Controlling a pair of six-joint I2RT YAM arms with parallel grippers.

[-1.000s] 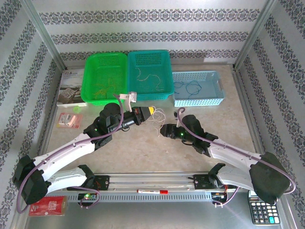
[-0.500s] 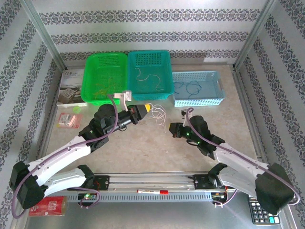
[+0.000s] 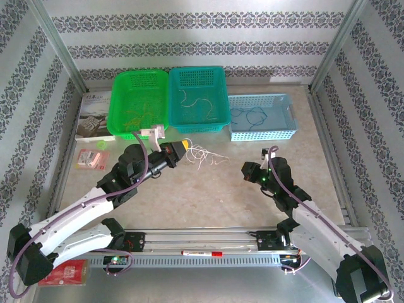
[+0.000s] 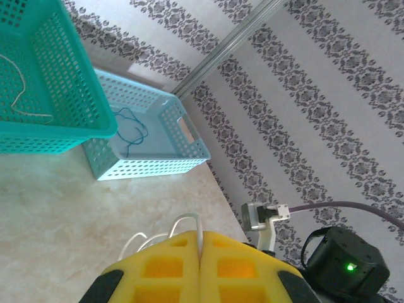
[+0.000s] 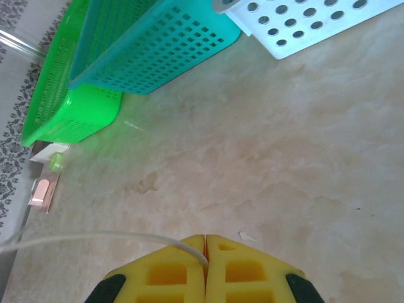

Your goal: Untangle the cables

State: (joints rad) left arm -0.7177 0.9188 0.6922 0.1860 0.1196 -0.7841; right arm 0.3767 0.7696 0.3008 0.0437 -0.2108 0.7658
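Much of the sorting looks done. A blue cable point(image 3: 249, 115) lies in the light blue basket point(image 3: 287, 124) and a white strand point(image 3: 192, 101) in the teal basket point(image 3: 219, 95). There may be yellow-green wires in the green basket point(image 3: 120, 107), though they are too faint to be sure of.

What is left is the small knot of white cables point(image 3: 205, 155) held up above the desk point(image 3: 208, 202). It hangs just ahead of the left fingers point(image 3: 184, 146), between them and the right fingers point(image 3: 247, 172), which are well apart from it.

From above, neither grip can be made out. The wrist cameras settle it: the left fingers are pressed together with loops of white wire point(image 4: 189, 222) pinched at their tips, and the right fingers are likewise closed on one white wire point(image 5: 95, 238) that trails off to their left. The overhead view adds the basket contents and the gap between the two arms. As I judge it, the knot is yet to be teased open.
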